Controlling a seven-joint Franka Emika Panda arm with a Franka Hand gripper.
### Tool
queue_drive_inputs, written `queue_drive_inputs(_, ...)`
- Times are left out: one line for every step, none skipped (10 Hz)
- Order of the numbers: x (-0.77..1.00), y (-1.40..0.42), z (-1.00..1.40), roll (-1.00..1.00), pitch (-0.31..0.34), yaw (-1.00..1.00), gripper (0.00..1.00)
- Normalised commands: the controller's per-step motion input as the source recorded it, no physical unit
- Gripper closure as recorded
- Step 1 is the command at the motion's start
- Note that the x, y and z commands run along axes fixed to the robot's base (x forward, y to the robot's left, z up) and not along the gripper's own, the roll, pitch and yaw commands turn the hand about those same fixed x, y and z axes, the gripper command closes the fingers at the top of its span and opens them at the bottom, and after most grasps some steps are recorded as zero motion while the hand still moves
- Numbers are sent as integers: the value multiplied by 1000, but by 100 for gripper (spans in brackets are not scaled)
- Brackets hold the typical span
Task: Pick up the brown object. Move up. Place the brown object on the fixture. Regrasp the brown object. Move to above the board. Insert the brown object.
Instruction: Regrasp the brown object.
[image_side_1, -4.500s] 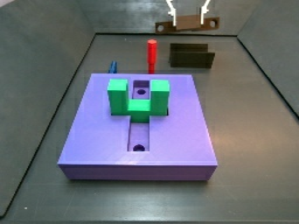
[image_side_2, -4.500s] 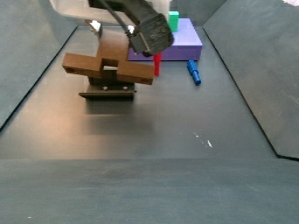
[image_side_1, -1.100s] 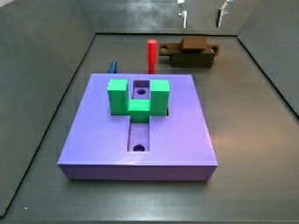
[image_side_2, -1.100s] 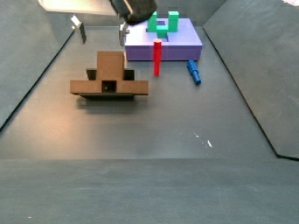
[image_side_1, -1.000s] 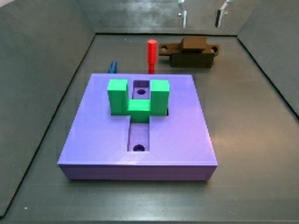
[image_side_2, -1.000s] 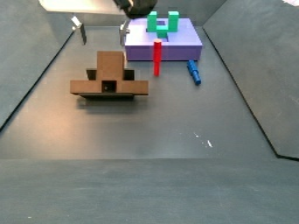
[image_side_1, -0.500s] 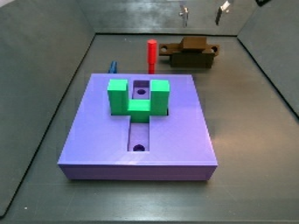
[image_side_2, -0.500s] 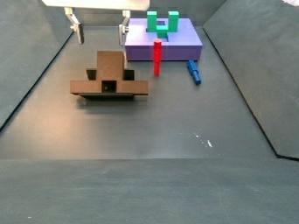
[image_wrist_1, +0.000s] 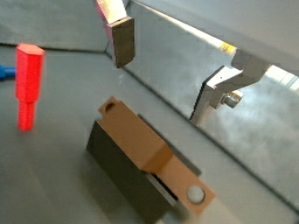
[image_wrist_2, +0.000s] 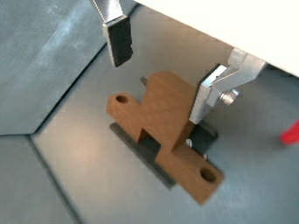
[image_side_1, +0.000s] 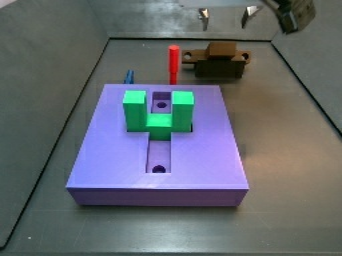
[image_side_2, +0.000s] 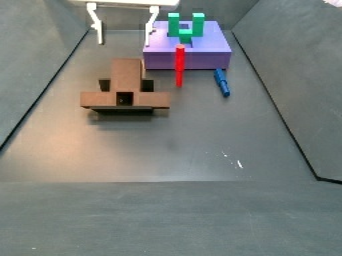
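Currently gripper (image_side_1: 225, 15) up high over the fixture (image_side_1: 218, 68) at the far end of the floor, fingers (image_wrist_1: 121, 40) spread apart, nothing between them. Same in a side view: gripper (image_side_2: 122, 22) above and behind the brown object (image_side_2: 124, 88), clear of it, not touching.

Brown object (image_side_1: 217, 54) lying across the top of the fixture, ends overhanging both sides. In both wrist views visible below the open fingers: brown object (image_wrist_2: 163, 131) flat on the dark fixture (image_wrist_2: 204, 135), round hole near one end; in a wrist view brown object (image_wrist_1: 142, 149) sits along the fixture (image_wrist_1: 121, 172), hole at the end further from the red peg (image_wrist_1: 27, 85).

Board (image_side_1: 100, 155) lavender, well apart from the fixture, nearer the camera in that side view. Green block (image_side_1: 158, 110) seated on the board over the long slot; round hole showing in the slot below it. Red peg (image_side_1: 173, 62) upright between board and fixture. Blue piece (image_side_1: 130, 76) lying on the floor just beside the board's far edge. In a side view: board (image_side_2: 207, 52), green block (image_side_2: 187, 25), red peg (image_side_2: 179, 63), blue piece (image_side_2: 222, 82) all beyond the fixture (image_side_2: 127, 108).
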Motion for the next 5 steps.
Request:
queue_drive_inputs(0, -363, 14, 1000, 23, 0, 0)
queue_drive_inputs(446, -369, -9, 1000, 43, 0, 0)
queue_drive_inputs(466, -186, -260, 1000, 14, 0, 0)
queue_drive_inputs(0, 0, 0, 154, 0, 0, 0)
queue_drive_inputs(0, 0, -111, 0, -14, 6, 0)
